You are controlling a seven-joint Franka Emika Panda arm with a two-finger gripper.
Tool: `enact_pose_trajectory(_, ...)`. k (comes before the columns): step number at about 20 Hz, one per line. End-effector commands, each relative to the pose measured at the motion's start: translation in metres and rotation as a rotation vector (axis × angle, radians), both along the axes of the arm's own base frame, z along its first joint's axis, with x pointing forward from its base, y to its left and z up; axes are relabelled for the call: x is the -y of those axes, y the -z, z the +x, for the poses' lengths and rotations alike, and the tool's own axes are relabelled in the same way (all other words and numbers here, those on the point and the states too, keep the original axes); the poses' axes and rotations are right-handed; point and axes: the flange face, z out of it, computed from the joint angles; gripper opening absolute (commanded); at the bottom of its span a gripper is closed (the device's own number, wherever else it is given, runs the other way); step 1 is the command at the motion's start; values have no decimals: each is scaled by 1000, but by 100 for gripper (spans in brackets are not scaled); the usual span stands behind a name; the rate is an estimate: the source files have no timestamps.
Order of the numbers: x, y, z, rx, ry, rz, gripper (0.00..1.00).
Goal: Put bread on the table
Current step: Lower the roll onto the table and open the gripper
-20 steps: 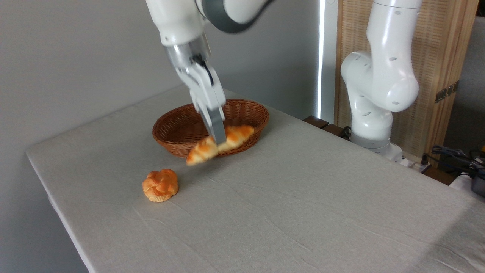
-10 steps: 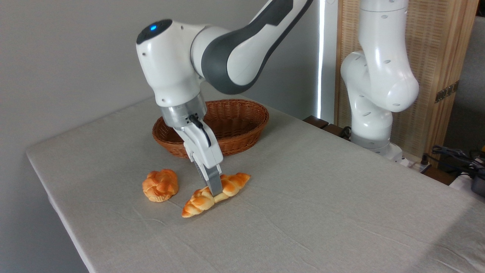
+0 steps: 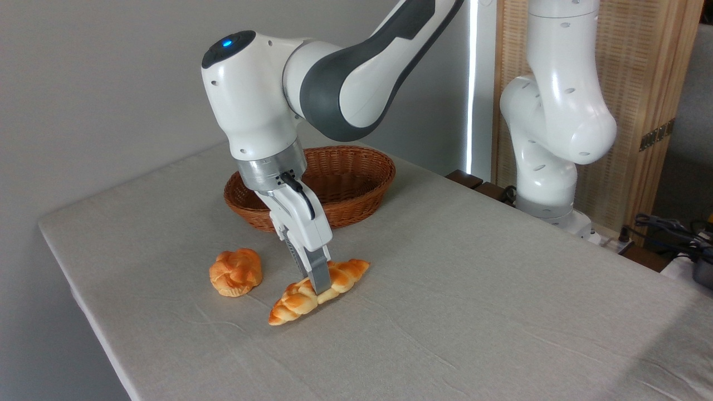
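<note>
The bread [image 3: 298,298], a long braided golden-orange loaf, lies on the table [image 3: 445,312] in front of the basket, its left tip pointing toward the front edge. My gripper [image 3: 320,285] comes down onto the loaf's middle and is starting to open. One grey finger [image 3: 318,273] shows in front of the loaf; the other is hidden behind it. The loaf appears to rest on the cloth.
A brown oval wicker basket [image 3: 356,167] stands behind the gripper, with nothing showing inside. A small round knotted bun [image 3: 235,271] sits on the cloth left of the loaf. The arm's white base [image 3: 548,167] rises at the right.
The gripper carried the loaf out of the basket, forward and down onto the cloth. Over the last half second it has barely shifted, a touch to the right.
</note>
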Motion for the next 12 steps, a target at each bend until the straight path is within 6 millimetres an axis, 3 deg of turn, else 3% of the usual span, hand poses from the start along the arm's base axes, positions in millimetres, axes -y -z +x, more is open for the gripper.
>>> enact_pose_trajectory(1, -2, -10, 0, 11, -10, 4, 100)
enact_pose_trajectory(3, -2, -13, 0, 16, -15, 2, 100)
enact_pose_trajectory(5, -2, -28, 4, 42, -26, -9, 100)
enact_pose_trajectory(7, 3, -58, 7, 74, -50, -15, 100)
enact_pose_trajectory(8, 17, -72, 9, 91, -32, -9, 100)
enact_pose_trajectory(12, 22, -146, 19, 175, -128, -32, 100)
